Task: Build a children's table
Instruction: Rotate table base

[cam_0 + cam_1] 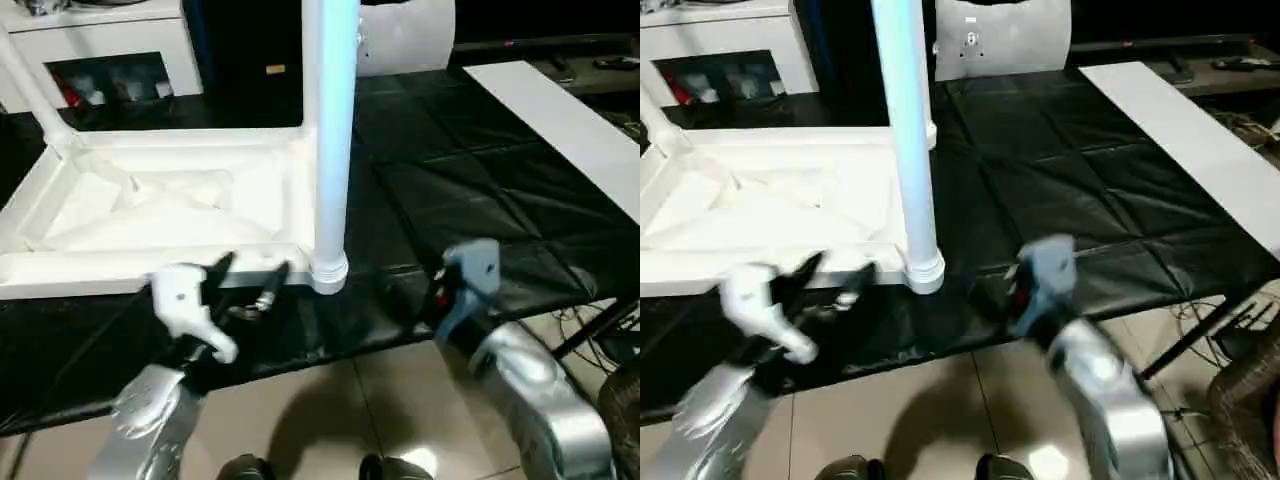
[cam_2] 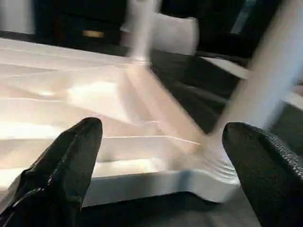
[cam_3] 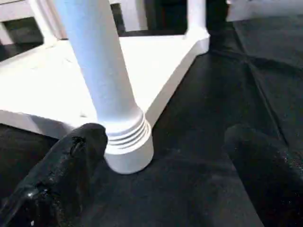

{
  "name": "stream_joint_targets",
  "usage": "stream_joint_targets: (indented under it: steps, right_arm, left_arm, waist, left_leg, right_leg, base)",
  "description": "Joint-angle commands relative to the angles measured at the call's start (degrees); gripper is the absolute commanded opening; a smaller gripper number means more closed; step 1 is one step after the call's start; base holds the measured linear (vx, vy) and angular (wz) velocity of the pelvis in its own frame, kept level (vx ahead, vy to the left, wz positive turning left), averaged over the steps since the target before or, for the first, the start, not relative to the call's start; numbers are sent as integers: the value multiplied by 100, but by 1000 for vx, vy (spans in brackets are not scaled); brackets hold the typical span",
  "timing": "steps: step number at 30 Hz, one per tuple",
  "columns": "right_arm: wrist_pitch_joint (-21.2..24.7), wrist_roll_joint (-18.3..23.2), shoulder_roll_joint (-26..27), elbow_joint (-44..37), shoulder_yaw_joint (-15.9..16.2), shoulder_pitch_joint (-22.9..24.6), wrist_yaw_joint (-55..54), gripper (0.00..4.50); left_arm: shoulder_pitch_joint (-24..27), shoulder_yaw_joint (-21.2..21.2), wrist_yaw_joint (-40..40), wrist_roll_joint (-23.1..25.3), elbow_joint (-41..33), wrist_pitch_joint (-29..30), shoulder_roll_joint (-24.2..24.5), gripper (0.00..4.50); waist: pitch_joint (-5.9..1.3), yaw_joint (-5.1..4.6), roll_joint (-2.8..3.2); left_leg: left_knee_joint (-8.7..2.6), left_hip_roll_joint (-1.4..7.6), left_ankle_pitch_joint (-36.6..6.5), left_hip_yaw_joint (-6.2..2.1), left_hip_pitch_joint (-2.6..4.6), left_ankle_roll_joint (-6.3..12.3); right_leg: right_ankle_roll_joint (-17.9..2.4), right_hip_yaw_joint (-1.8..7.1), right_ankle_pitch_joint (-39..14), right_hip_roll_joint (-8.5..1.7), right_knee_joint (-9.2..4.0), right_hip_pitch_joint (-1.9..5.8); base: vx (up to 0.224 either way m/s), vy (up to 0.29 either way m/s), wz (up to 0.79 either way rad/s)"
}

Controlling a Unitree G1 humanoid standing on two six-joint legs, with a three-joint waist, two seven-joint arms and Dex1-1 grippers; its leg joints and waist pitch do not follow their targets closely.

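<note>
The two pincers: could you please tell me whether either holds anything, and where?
Nothing is held: the left pincer and the right pincer both stand open near the upright leg.

My worktop (image 1: 470, 200) wears a black quilted cover; on it lies the upturned white tabletop (image 1: 150, 215) and, far right, a white board (image 1: 560, 120).

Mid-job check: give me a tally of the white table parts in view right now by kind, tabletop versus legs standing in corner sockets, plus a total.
Tabletop, lying underside up on the black surface: 1
Legs standing in corner sockets: 3 (near leg, far-left leg, far-right leg)
Total: 4 parts
</note>
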Motion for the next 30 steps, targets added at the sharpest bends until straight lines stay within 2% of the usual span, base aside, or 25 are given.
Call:
stream_joint_targets:
  steps: [1,5,6,7,8,9,10,11,12,13,14,15,17,18,19,20,21,22,23,24,25,26,27,28,30]
  right_arm:
    - [128,62,7,-210,-48,-5,-91,450]
    - [206,70,74,-214,-111,-48,-206,450]
    - [238,69,58,-239,-108,-58,-217,450]
    - [265,106,59,-250,-119,-69,-201,450]
    - [290,121,57,-262,-126,-75,-197,450]
    - [316,137,54,-281,-130,-75,-193,450]
    - [330,154,47,-294,-129,-74,-178,450]
    - [355,168,35,-319,-126,-69,-165,450]
    - [359,160,-7,-352,-107,-43,-129,450]
    - [358,160,-26,-376,-96,-9,-104,450]
    - [345,156,-51,-405,-82,37,-74,450]
    - [329,149,-76,-438,-70,84,-55,450]
    - [327,158,-95,-481,-78,137,-47,450]
    - [305,129,-112,-514,-88,182,-60,450]
    - [287,138,-82,-540,-143,229,-105,450]
    - [270,156,-59,-578,-200,289,-131,450]
    - [270,156,-59,-578,-200,289,-131,450]
    - [259,271,24,-654,-380,427,-222,450]
    - [259,271,24,-654,-380,427,-222,450]
    - [223,295,-51,-746,-399,600,-167,450]
    - [199,273,-95,-787,-374,669,-128,450]
    - [184,255,-121,-812,-357,711,-102,450]
    - [173,266,-122,-839,-360,759,-86,450]
    - [171,276,-117,-849,-365,776,-83,450]
    - [66,236,-175,-863,-429,852,-47,450]
  left_arm:
    - [7,35,211,101,-126,104,-21,445]
    - [-66,-124,274,198,-193,216,-13,445]
    - [-49,-184,286,269,-231,219,3,445]
    - [-23,-188,311,282,-257,214,-11,445]
    - [0,-181,342,290,-280,216,-25,445]
    - [21,-176,373,296,-303,225,-35,445]
    - [43,-169,395,294,-323,233,-43,445]
    - [66,-169,429,287,-349,248,-45,445]
    - [114,-188,450,296,-380,245,-39,445]
    - [148,-219,453,322,-405,245,-25,445]
    - [183,-259,456,352,-435,242,-19,445]
    - [213,-294,470,373,-468,249,-21,445]
    - [239,-325,479,401,-495,265,-12,445]
    - [260,-342,469,412,-509,253,-6,445]
    - [265,-349,461,420,-511,253,2,445]
    - [270,-356,462,422,-517,258,14,445]
    - [270,-356,462,422,-517,258,14,445]
    - [275,-368,458,409,-524,234,11,445]
    - [275,-368,458,409,-524,234,11,445]
    - [287,-401,427,405,-528,208,25,445]
    - [298,-422,420,419,-534,209,50,445]
    - [305,-437,418,433,-539,215,72,445]
    - [310,-455,402,428,-535,205,82,445]
    - [312,-462,395,421,-532,199,83,445]
    - [301,-514,222,295,-514,127,133,445]
  waist:
    - [-232,-55,2]
    - [-175,-137,50]
    - [-132,-215,48]
    - [4,-264,135]
    - [0,-175,207]
    - [-26,294,139]
    - [-102,440,66]
    - [-291,172,-255]
    - [-98,208,-382]
    - [-34,354,-230]
    - [1,388,-182]
    - [-29,403,-131]
    - [-216,395,130]
    - [-346,110,362]
    - [-522,-89,321]
    - [-474,-41,332]
    - [-445,-117,322]
    - [-330,-32,168]
    - [-365,-103,94]
    - [-226,2,20]
    - [-278,70,-294]
    - [-320,198,-470]
    - [-288,239,-331]
    - [-299,212,-343]
    - [-277,116,-130]
  left_leg:
    - [-496,161,-3044,-198,133,-82]
    - [-604,214,-3930,-264,284,-200]
    - [-607,218,-4412,-279,439,-236]
    - [-874,354,-5182,-286,438,-241]
    - [-1178,539,-5567,-242,176,-270]
    - [-1363,664,-6005,63,-244,-147]
    - [-847,67,-4475,85,-618,380]
    - [-97,-88,-3320,84,-18,473]
    - [1056,-405,-1223,-277,-152,836]
    - [1184,-320,-829,-523,-518,978]
    - [1103,-185,-827,-573,-461,887]
    - [964,-107,-902,-583,-395,908]
    - [339,-41,-835,-532,-127,1114]
    - [-139,66,-425,-1356,790,2251]
    - [-55,261,902,-1953,1171,3439]
    - [14,299,1445,-1959,1116,3519]
    - [15,210,2503,-1977,943,3436]
    - [-187,357,2120,-1232,621,2403]
    - [-203,350,1992,-1147,610,2291]
    - [-457,85,1062,-1037,368,2355]
    - [-159,-310,-34,-705,359,2081]
    - [374,-695,-693,-681,105,1460]
    - [443,-597,-565,-762,158,1117]
    - [298,-477,46,-818,108,594]
    - [-33,-298,829,-790,41,254]
  right_leg:
    - [329,68,-4023,-312,-671,76]
    - [270,-20,-3971,-315,-703,140]
    - [303,-176,-4086,-236,-811,139]
    - [291,-421,-3806,-18,-667,282]
    - [122,-356,-3048,-28,57,599]
    - [-76,-241,-1838,-45,1156,903]
    - [203,330,-3498,-187,1211,1099]
    - [522,520,-5501,-521,503,661]
    - [314,881,-7340,-999,-721,467]
    - [-101,1012,-6804,-1236,-674,852]
    - [-555,644,-6172,-1315,-673,987]
    - [-786,530,-5622,-1291,-657,1065]
    - [-953,-94,-3673,-712,-499,1383]
    - [-392,-491,-2280,268,484,726]
    - [137,-233,-2094,311,1075,260]
    - [229,-83,-1963,224,1132,75]
    - [480,72,-1646,171,1306,-115]
    - [616,185,-679,71,1382,-146]
    - [595,265,-245,6,1274,-180]
    - [374,356,118,-56,902,-44]
    - [268,765,532,-284,156,122]
    - [529,1325,-860,-869,-251,663]
    - [284,1413,-929,-1062,-203,659]
    - [50,1211,22,-924,6,740]
    - [-277,832,1130,-351,140,554]
  base:
    - [0,0,0]
    - [0,0,0]
    - [0,0,0]
    - [0,0,0]
    - [-56,7,6]
    - [0,0,0]
    - [-23,-45,37]
    - [67,-111,66]
    - [67,-111,66]
    - [158,-66,70]
    - [171,37,73]
    - [171,37,73]
    - [173,61,84]
    - [199,60,82]
    - [223,42,68]
    - [210,35,65]
    - [210,35,65]
    - [187,37,55]
    - [150,1,13]
    - [150,1,13]
    - [124,-50,-5]
    - [149,-57,1]
    - [149,-57,1]
    - [134,-38,-8]
    - [74,-16,-5]
